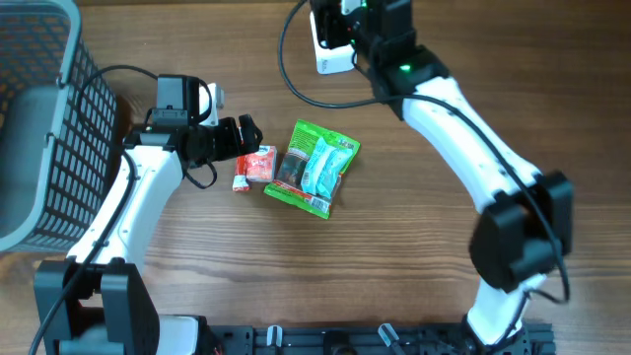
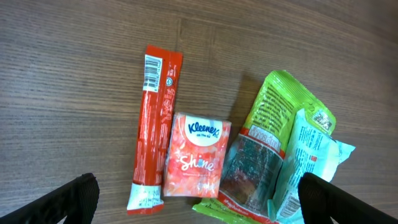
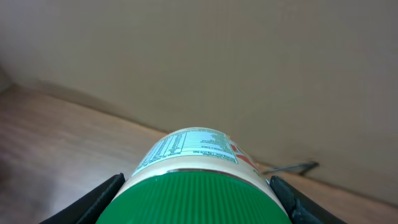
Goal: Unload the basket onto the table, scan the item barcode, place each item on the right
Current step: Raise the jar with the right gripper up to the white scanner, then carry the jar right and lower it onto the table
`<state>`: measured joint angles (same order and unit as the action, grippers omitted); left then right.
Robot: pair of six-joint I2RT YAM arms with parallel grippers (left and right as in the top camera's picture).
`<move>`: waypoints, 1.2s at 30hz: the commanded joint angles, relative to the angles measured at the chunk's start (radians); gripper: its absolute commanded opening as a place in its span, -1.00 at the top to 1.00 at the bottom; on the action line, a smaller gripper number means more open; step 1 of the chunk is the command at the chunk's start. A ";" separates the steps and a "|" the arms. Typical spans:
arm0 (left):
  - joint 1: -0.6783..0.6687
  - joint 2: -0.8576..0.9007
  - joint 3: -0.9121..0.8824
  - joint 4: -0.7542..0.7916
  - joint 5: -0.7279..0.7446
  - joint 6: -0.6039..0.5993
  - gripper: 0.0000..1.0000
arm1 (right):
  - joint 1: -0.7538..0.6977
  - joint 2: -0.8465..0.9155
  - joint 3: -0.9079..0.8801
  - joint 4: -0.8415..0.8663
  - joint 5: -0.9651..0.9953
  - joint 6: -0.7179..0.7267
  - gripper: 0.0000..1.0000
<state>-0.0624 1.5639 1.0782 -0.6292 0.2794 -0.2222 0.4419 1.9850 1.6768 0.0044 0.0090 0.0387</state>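
Scan step: right end effector [image 3: 196, 196] clamped on jar [image 3: 186, 149], barcode unseen; left end effector [image 1: 248, 136] apart over packets [image 2: 283, 137]. Next: rotate jar.

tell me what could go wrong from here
1. The open left hand hovers over the tissues, which lie against the stick and bag; closing may catch a neighbour.
2. The jar in the right hand shows only a nutrition table here, no barcode; the scan might miss.

Left edge: basket [image 1: 59, 118] walls it off.
Centre: packets [image 1: 311, 168] bunched, touching, no gap btwn.
Front-centre: table [image 1: 394, 251] bare, open approach.
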 commanded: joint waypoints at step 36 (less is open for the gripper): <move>0.008 -0.011 0.014 0.004 0.008 0.002 -1.00 | -0.043 0.348 0.016 0.557 0.043 -0.009 0.91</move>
<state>-0.0624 1.5639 1.0782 -0.6285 0.2794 -0.2222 0.3965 2.2913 1.6760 0.5285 0.0803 0.0246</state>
